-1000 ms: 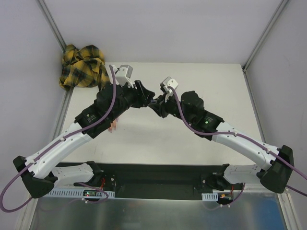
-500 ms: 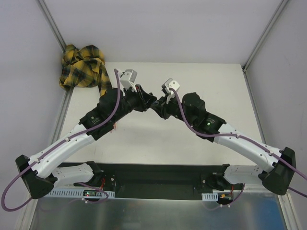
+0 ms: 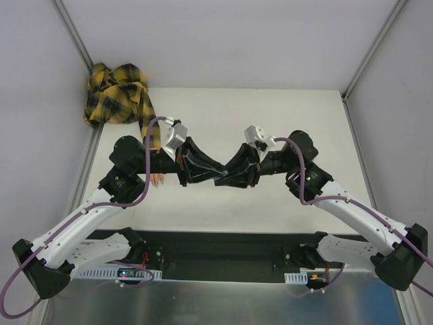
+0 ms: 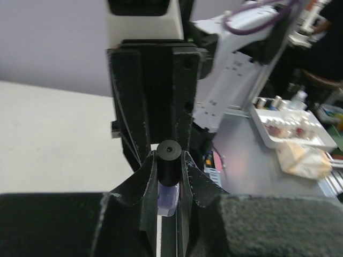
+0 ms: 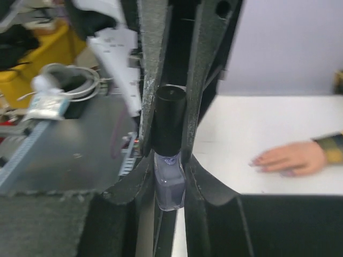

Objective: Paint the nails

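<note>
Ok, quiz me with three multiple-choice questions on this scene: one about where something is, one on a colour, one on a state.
1. Where is the bottle?
A. lying on the table
B. held between both grippers
C. standing on the table

2. What colour is its cap?
A. white
B. black
C. yellow

3. The cap is:
A. on the bottle
B. lying on the table
C. missing

Answers:
1. B: the left gripper and the right gripper meet on it, clear of the table.
2. B: both wrist views show it black.
3. A: it sits on top of the purple glass.
</note>
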`<control>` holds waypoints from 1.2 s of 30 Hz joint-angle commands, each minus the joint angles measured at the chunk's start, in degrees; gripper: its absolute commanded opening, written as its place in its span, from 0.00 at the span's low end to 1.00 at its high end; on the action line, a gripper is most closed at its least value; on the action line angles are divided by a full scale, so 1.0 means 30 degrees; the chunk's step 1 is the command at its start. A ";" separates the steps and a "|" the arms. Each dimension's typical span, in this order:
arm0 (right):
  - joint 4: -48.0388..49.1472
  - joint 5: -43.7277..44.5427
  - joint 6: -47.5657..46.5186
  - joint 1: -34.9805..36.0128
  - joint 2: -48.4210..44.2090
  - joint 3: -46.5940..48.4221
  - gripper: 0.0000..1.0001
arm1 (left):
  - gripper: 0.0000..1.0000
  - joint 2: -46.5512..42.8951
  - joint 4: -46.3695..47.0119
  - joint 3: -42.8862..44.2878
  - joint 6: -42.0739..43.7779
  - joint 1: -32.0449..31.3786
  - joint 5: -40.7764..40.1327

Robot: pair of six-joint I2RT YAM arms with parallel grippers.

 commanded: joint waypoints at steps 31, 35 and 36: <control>-0.2770 1.4442 -0.3117 0.1908 -0.0078 0.1467 0.00 | 0.69 0.1267 -0.9375 0.5268 -0.1946 -0.0523 -1.3624; -0.2946 1.4707 -0.3292 0.2084 0.0068 0.1585 0.00 | 0.64 0.1912 -0.9170 0.5357 -0.1036 -0.1020 -1.4325; -0.2976 1.4736 -0.3322 0.2142 0.0098 0.1672 0.00 | 0.63 0.2116 -0.9083 0.5386 -0.0918 -0.1282 -1.4502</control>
